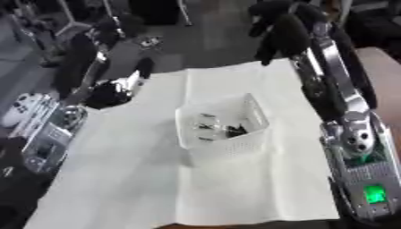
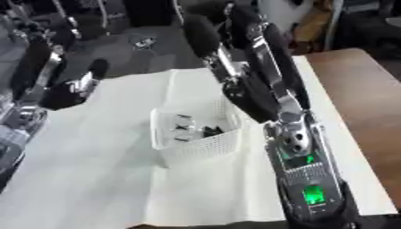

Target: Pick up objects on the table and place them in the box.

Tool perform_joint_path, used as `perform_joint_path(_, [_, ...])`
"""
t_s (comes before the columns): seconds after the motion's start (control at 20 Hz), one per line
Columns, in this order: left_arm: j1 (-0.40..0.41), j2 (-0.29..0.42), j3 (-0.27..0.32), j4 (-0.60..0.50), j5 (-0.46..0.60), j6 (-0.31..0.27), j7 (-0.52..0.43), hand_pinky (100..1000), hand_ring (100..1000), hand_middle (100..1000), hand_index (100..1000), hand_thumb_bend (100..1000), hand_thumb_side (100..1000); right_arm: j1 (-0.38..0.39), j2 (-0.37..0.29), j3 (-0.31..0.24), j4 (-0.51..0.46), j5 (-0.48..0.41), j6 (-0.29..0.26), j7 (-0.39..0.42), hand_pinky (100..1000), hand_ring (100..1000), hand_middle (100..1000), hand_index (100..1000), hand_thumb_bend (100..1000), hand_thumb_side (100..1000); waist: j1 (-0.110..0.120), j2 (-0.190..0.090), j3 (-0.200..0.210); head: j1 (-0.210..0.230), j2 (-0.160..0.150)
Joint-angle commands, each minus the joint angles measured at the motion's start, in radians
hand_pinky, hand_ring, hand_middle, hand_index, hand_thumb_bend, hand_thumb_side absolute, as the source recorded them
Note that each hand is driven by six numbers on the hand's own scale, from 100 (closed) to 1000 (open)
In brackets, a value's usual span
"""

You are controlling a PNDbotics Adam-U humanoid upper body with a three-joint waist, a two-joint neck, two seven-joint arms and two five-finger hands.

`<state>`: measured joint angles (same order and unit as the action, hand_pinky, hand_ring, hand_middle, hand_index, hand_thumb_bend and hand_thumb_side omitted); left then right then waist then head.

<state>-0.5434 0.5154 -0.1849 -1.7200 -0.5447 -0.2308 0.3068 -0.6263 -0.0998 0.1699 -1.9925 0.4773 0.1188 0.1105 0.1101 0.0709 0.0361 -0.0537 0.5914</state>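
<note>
Brown wooden table point(image 2: 368, 89), bare only along the right side. Covered elsewhere by a white cloth point(image 1: 235, 188), creased down the middle, front edge hanging a little short of the near table edge. On the cloth, near its centre, a white perforated box point(image 1: 223, 127), open on top, set askew to the cloth's edges. Inside the box, a few small dark items point(image 1: 223, 127), shapes too blurred to make out. At the cloth's far left corner, a black hand point(image 1: 117, 91) held in the air above it.
</note>
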Motion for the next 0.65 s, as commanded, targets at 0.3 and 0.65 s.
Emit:
perform_joint_path(0.3, [0.088, -0.184, 0.097, -0.273, 0.113, 0.067, -0.067, 627, 674, 786, 806, 250, 1000, -0.008, -0.031, -0.014, -0.008, -0.006, 0.007, -0.010, 382, 427, 538, 748, 616, 1000, -0.032, -0.009, 0.047, -0.028, -0.093])
perform_joint_path(0.65, [0.084, -0.217, 0.101, -0.280, 0.148, 0.040, -0.113, 635, 678, 790, 803, 251, 1000, -0.002, -0.052, -0.020, -0.008, -0.015, 0.020, -0.001, 377, 426, 539, 750, 638, 1000, -0.050, -0.003, 0.077, -0.048, -0.123])
